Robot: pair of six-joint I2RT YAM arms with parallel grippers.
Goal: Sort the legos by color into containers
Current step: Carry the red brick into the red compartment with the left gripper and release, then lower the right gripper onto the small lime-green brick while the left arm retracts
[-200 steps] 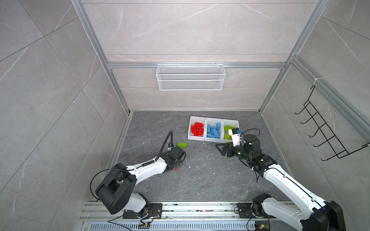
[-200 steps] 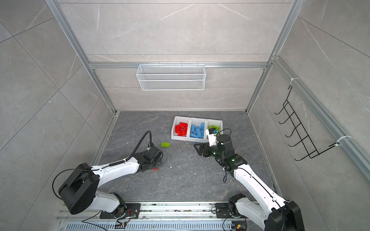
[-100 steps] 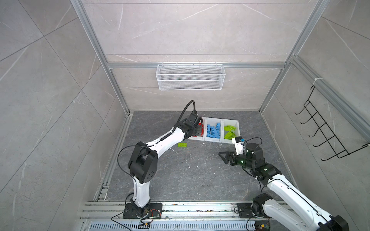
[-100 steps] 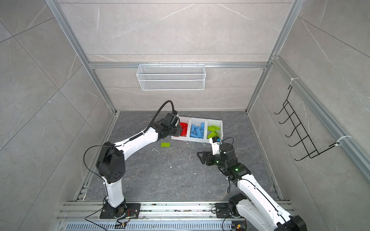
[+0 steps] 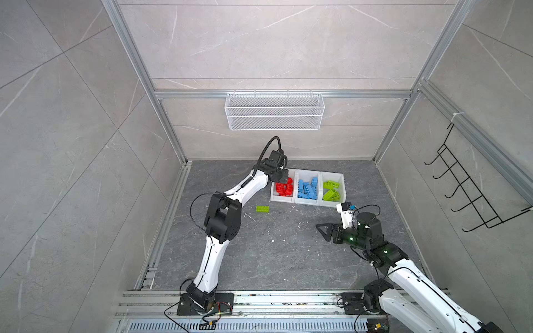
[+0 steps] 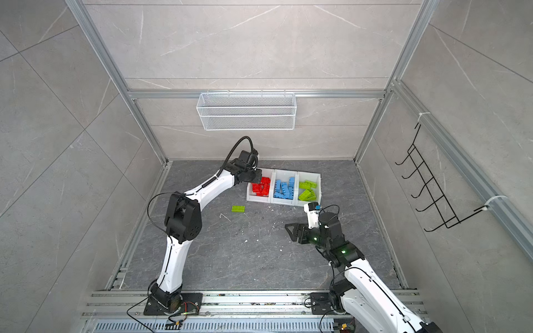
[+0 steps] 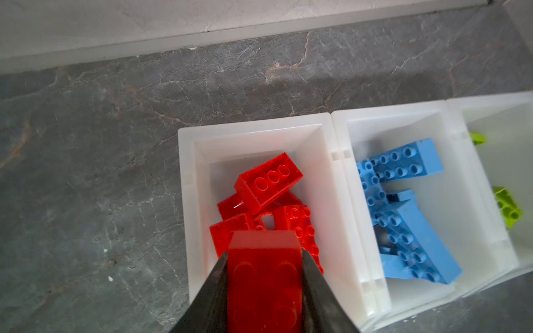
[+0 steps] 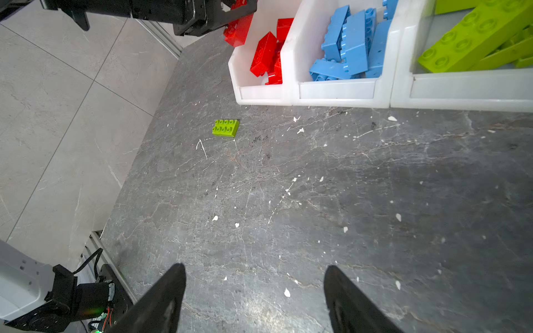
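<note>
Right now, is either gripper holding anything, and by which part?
The left gripper holds a red brick by its two long sides, above the bin of red bricks. The right gripper is open and empty.

A red brick (image 7: 264,288) shows between my black fingers (image 7: 207,297). My white containers (image 7: 339,135) show red legos (image 7: 268,184), sky-blue legos (image 7: 403,164) and lime-green legos (image 8: 473,37). One lime-green brick (image 5: 262,208) sits on the dark grey surface (image 5: 274,253), which has pale veins and white flecks. The wire basket (image 5: 274,115) is white.
</note>
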